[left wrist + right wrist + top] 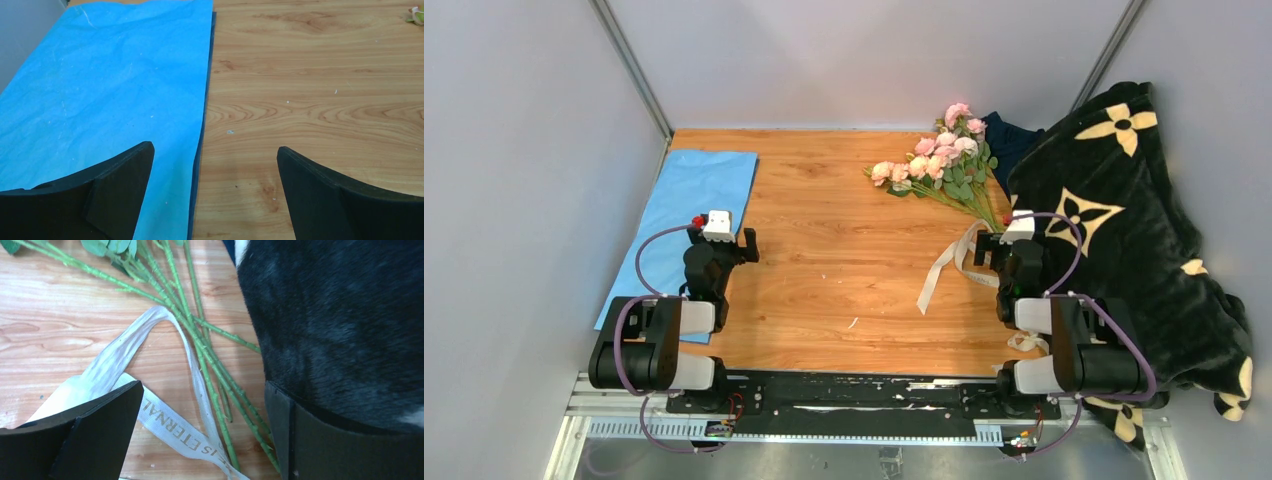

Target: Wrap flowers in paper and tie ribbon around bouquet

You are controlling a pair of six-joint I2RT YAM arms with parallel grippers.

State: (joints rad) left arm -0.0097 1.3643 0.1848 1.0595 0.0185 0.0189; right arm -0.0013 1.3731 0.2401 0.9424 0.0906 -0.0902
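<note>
Paper (709, 180) flat at worktop's (844, 260) left side, long axis running away from the bases, right edge directly under left gripper (214, 148), spread wide, empty; flowers (939, 160) far right, stems toward right gripper (202, 385), likewise spread, empty

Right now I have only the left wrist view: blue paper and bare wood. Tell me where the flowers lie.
Observer: The flowers lie unwrapped at the far right of the table, stems pointing toward the right arm.
Operator: Locate the ribbon.
Observer: The ribbon lies looped against those stems, below the open right end effector.
Operator: Report anything crowding that arm.
Observer: A black blanket drapes over the table's right edge, right beside the stems.
</note>
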